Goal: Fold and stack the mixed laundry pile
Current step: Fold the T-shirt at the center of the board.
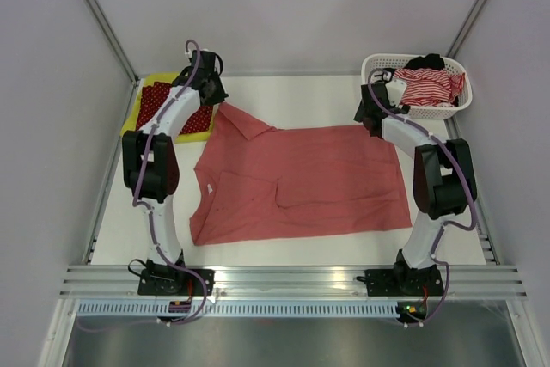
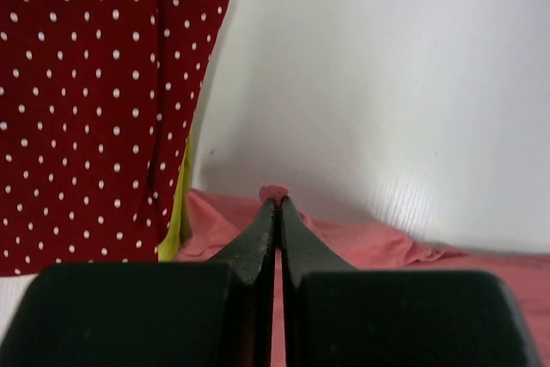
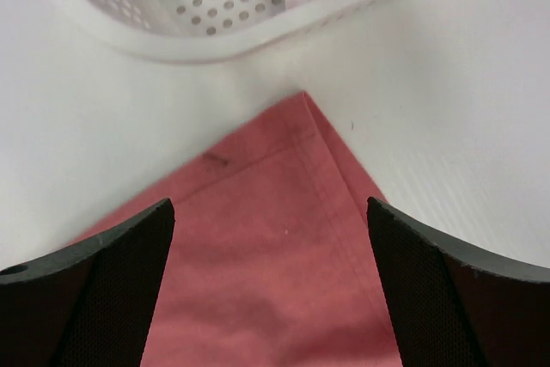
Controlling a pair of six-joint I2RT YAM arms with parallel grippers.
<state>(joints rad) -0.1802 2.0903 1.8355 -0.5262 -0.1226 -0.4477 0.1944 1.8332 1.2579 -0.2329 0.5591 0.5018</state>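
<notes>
Pink polo shirt (image 1: pixel 301 178) lies spread flat mid-table (image 1: pixel 292 96). Left gripper (image 2: pixel 277 204) is pinched shut on the shirt's far-left edge, just beside the red dotted cloth (image 1: pixel 156 102) lying on the yellow-green garment (image 1: pixel 131 119); right gripper (image 3: pixel 271 212) hangs wide open over the far-right corner. Striped piece (image 1: pixel 425 85) and black piece (image 1: pixel 427 62) sit in the white basket (image 1: pixel 382 62).

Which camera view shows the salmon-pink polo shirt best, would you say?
The top external view: the whole salmon-pink polo shirt lies spread flat on the table. The left wrist view shows only an edge pinched in the shut left gripper; the right wrist view shows one hem corner under the open right gripper.
</notes>
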